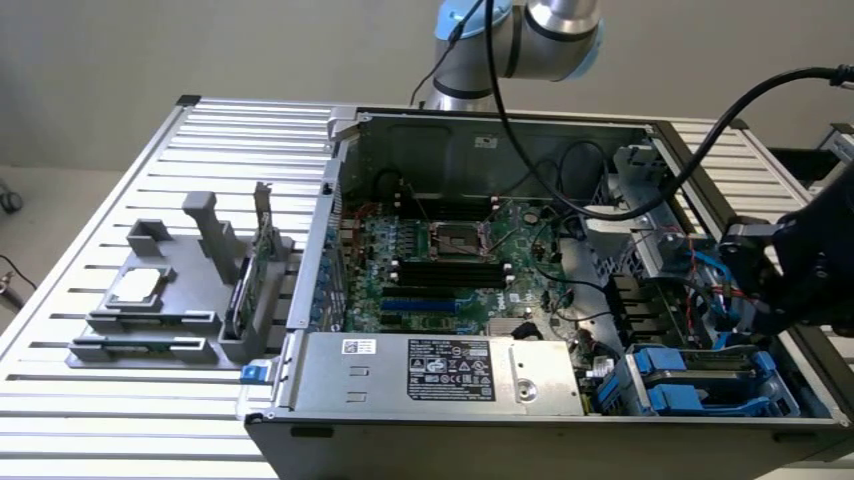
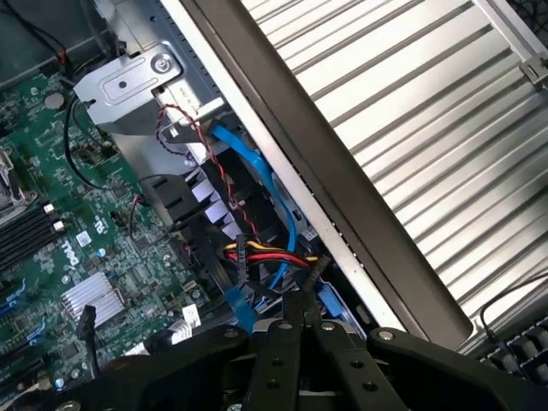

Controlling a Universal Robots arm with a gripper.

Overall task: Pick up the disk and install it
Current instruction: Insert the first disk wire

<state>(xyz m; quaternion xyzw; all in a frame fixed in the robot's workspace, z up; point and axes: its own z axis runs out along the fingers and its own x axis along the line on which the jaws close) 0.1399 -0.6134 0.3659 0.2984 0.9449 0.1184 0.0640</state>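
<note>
An open computer case [image 1: 534, 450] lies on a slatted metal table [image 1: 80, 400]. The arm's black gripper [image 2: 301, 301] reaches down into the drive corner on the exterior view's right, its fingers pressed tightly together and their tips among red, yellow and blue cables [image 2: 274, 255]. The disk [image 1: 701, 375], silver-grey between bright blue rails, sits in the bay at the case's near corner, close under the gripper. White lettering on the green motherboard [image 2: 94, 214] reads DELL, while the black-and-white sticker [image 1: 451, 370] on the grey box [image 1: 347, 385] is too small to read.
</note>
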